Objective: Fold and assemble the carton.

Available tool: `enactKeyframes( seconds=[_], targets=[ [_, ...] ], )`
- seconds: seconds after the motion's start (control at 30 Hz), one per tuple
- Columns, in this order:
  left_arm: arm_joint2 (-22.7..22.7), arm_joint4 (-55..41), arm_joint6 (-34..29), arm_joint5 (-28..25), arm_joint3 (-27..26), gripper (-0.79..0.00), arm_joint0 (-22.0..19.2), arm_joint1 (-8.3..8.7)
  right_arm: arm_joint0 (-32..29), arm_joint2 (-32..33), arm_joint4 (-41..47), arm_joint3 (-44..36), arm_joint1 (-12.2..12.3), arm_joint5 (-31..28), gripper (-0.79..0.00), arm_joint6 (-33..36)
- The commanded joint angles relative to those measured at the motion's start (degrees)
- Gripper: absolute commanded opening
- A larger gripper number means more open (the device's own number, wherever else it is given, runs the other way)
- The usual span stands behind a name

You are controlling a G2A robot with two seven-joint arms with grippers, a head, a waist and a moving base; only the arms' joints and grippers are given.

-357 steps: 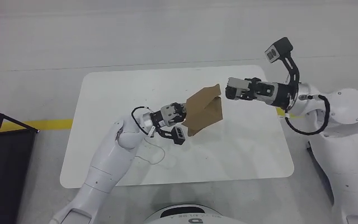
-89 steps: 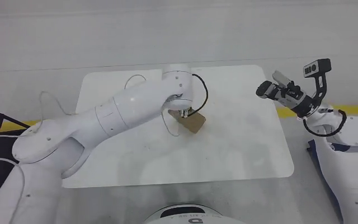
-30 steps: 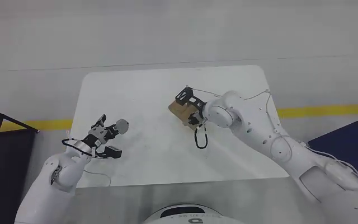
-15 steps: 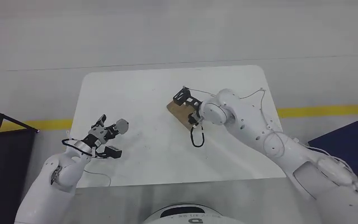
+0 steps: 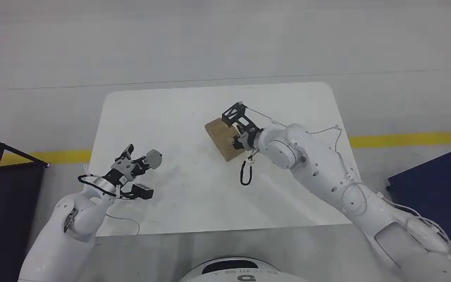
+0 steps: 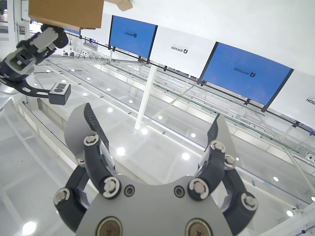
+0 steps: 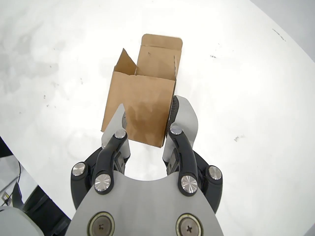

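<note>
Carton (image 5: 220,136) of brown cardboard, one item, set a little right of the middle of the white table (image 5: 303,190), on the far half. It is pinched across its body by the right gripper (image 5: 238,138), reaching in from the right; in the right wrist view one finger is at the right side wall of the carton (image 7: 144,92) and the other lies over its broad face, with the right gripper (image 7: 147,114) closed on the end nearest the wrist. The opposite end is open: a long tuck flap with rounded corners is laid out flat beyond the mouth, and a smaller pointed side flap is raised beside it. Whether the carton rests on the table (image 7: 233,69) or is held just above it cannot be told. A black cable loop (image 5: 244,173) is hung from the right arm just near of the carton. Left gripper (image 5: 141,156) is held at the near left of the table, well apart from the carton, and is tipped upward; in the left wrist view the left gripper (image 6: 152,119) is spread wide with nothing between its ribbed pads (image 6: 92,119), and the carton (image 6: 65,3) and right gripper (image 6: 37,47) are seen farther off. Blue wall panels (image 6: 246,74) are recorded behind. A yellow floor line (image 5: 49,156) is run to the left of the table.
</note>
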Motion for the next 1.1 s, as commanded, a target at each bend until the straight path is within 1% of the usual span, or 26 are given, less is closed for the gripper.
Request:
enactKeyframes(
  seconds=[0.0, 0.1, 0.23, 0.27, 0.33, 0.4, 0.43, 0.47, 0.5, 0.57, 0.6, 0.67, 0.7, 0.9, 0.93, 1.0, 1.07],
  targets=[
    [0.00, 0.00, 0.00, 0.00, 0.00, 0.000, 0.00, 0.00, -2.60, 1.98, -0.24, -1.21, 0.61, -0.65, -0.320, -3.26],
    [0.00, 0.00, 0.00, 0.00, 0.00, 0.000, 0.00, 0.00, -6.19, 4.94, -0.92, -3.56, 1.61, -1.88, -0.311, -5.88],
    [0.71, -0.21, -0.51, 0.59, -0.85, 0.000, -0.52, -0.16, -10.28, 9.69, 0.43, -7.47, 2.87, -3.73, -0.249, -6.79],
    [1.13, -2.81, -1.72, 1.70, -0.95, 0.000, -0.95, -0.36, -11.05, 10.97, 1.16, -8.70, 3.14, -4.08, -0.240, -6.65],
    [1.13, -11.68, -5.00, 4.94, 0.56, 0.000, -1.76, -0.80, -12.62, 13.50, 3.21, -11.19, 3.59, -4.61, -0.209, -6.62],
    [1.00, -26.04, -8.65, 10.67, 3.66, 0.000, -2.20, -1.33, -14.21, 15.78, 5.20, -13.39, 3.96, -5.00, -0.194, -6.80],
    [0.73, -33.12, -9.39, 11.91, 5.90, 0.000, -2.52, -1.54, -15.05, 16.96, 6.54, -14.33, 4.10, -4.85, -0.188, -7.07],
    [0.93, -37.90, -9.03, 13.64, 7.46, 0.000, -3.00, -1.73, -15.81, 18.08, 7.60, -15.17, 4.25, -4.58, -0.135, -7.07],
    [1.43, -37.90, -11.07, 15.31, 9.58, 0.000, -3.24, -2.25, -16.57, 19.13, 8.61, -15.97, 4.39, -4.26, 0.000, -6.79],
    [4.40, -37.90, -15.21, 20.08, 13.04, 0.000, -3.69, -3.78, -18.00, 21.03, 12.44, -17.31, 4.61, -3.60, 0.000, -5.14],
    [6.40, -37.90, -17.15, 23.03, 15.22, 0.000, -3.97, -4.59, -18.00, 21.03, 12.44, -17.31, 4.61, -3.60, 0.000, -5.14],
    [9.78, -37.90, -18.39, 25.07, 19.95, 0.000, -5.12, -5.93, -18.00, 21.03, 12.44, -17.31, 4.61, -3.60, 0.000, -5.14],
    [10.03, -37.90, -18.51, 25.04, 20.70, 0.000, -5.38, -6.13, -18.00, 21.03, 12.44, -17.31, 4.61, -3.60, 0.000, -5.14],
    [10.03, -37.90, -18.51, 25.04, 20.70, 0.000, -5.38, -6.13, -18.00, 21.03, 12.44, -17.31, 4.61, -3.60, 0.000, -5.14],
    [10.05, -37.77, -18.41, 25.35, 19.94, 0.000, -5.54, -6.14, -18.00, 21.03, 12.44, -17.31, 4.61, -3.60, 0.000, -5.14],
    [9.35, -37.90, -19.17, 27.55, 15.96, 0.000, -4.68, -6.20, -18.00, 21.03, 12.44, -17.31, 4.61, -3.60, 0.000, -5.14],
    [7.93, -37.90, -19.50, 27.20, 11.73, 0.000, -2.20, -6.12, -18.26, 20.45, 12.09, -17.54, 4.49, -4.25, 0.000, -6.06]
  ],
)
